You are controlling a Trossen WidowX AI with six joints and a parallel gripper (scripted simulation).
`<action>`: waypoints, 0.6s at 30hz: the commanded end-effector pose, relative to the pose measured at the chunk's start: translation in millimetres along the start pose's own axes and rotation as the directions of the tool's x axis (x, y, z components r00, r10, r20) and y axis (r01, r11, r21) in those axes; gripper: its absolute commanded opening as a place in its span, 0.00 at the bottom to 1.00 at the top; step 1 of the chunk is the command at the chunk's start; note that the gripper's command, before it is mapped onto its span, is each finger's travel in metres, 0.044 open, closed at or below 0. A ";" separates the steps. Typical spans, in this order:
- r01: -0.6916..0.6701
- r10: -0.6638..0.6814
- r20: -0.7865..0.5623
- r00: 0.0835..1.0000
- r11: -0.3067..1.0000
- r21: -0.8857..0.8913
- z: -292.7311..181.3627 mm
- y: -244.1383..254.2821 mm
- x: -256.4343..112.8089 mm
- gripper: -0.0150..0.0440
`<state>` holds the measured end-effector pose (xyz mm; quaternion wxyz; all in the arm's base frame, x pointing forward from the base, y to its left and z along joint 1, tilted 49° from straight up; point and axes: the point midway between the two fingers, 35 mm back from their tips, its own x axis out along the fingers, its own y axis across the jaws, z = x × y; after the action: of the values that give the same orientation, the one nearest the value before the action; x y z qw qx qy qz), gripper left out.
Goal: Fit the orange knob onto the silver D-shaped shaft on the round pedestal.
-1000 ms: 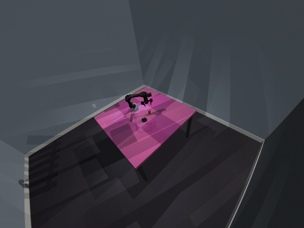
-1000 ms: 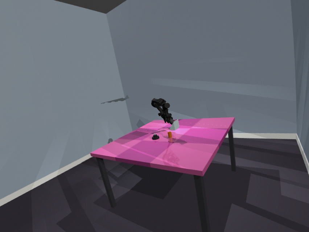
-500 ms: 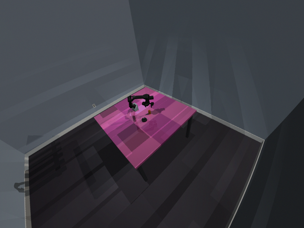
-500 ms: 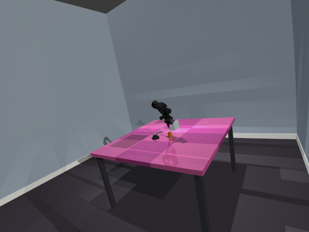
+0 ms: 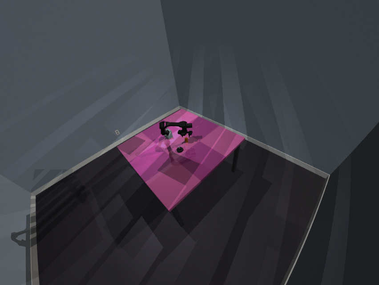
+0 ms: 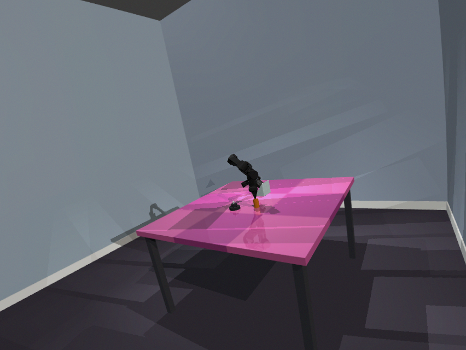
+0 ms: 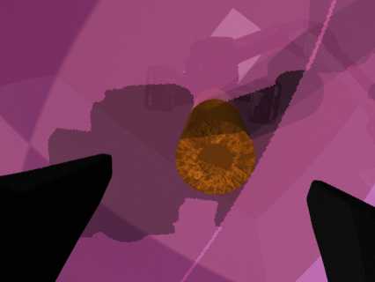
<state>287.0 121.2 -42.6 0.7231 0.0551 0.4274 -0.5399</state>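
Note:
The orange knob (image 5: 186,140) (image 6: 256,203) (image 7: 215,160) stands upright on the pink table, with a darker patch in the middle of its top. Its underside and hole are hidden. My gripper (image 5: 186,134) (image 6: 255,197) (image 7: 213,180) is open and empty, pointing down just above the knob. In the wrist view one finger is on each side of the knob, with a gap to each. The black round pedestal (image 5: 179,149) (image 6: 234,208) stands apart from the knob, to its left in the top and exterior views. Its silver shaft (image 6: 233,203) points up; the flat side is too small to make out.
The pink table (image 5: 171,196) (image 6: 271,248) carries the arm, whose pale grey base block (image 5: 168,134) (image 6: 264,187) stands behind the knob in the exterior view. Shadows and reflections of the arm lie on the table top.

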 end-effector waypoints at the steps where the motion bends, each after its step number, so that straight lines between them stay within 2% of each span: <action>1: 0.002 -0.002 0.007 1.000 1.000 -0.007 0.7 -0.5 6.5 1.00; 18: 0.001 -0.001 0.007 1.000 1.000 -0.007 1.0 1.2 34.1 1.00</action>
<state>290.6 102.4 -61.0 0.7240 0.0558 0.4271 -0.5388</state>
